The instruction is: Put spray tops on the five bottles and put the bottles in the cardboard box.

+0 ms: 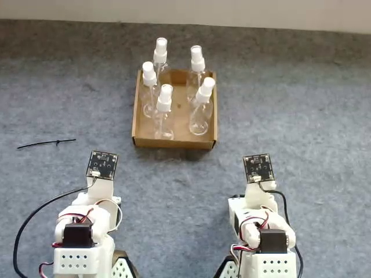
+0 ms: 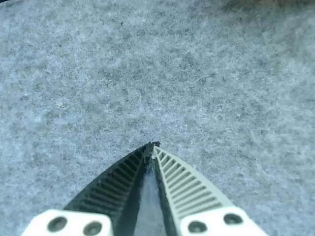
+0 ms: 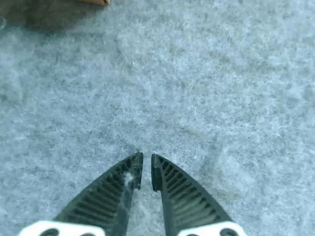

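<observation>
The cardboard box [image 1: 174, 142] is seen on the grey felt surface [image 1: 301, 116], at the far middle of the high view. Five clear bottles are stood inside it, each fitted with a white spray top. Two are placed along the far wall, the far-left bottle [image 1: 160, 58] and the far-right bottle [image 1: 196, 61]. A third bottle [image 1: 149, 81] is set by the left wall and a fourth bottle [image 1: 164, 110] just beside it, nearer the front. The fifth bottle [image 1: 202, 104] is found by the right wall, and its top is tipped slightly outward. Whether any of the bottles are touching cannot be told.

The left arm [image 1: 87, 231] and the right arm [image 1: 264, 234] are folded back at the near edge of the table, well apart from the box, which lies ahead of and between them.

The left gripper [image 2: 151, 147] is shown over bare felt with its fingertips pressed together and nothing pinched between them. The right gripper [image 3: 147, 162] is likewise held over bare felt. Its tips are drawn almost together, with only a thin slit left and nothing caught in it. A brown corner of the box [image 3: 95, 1] is seen farther off, ahead of it.

A thin black cable tie [image 1: 46, 143] is laid on the felt to the left of the box, apart from both arms.
</observation>
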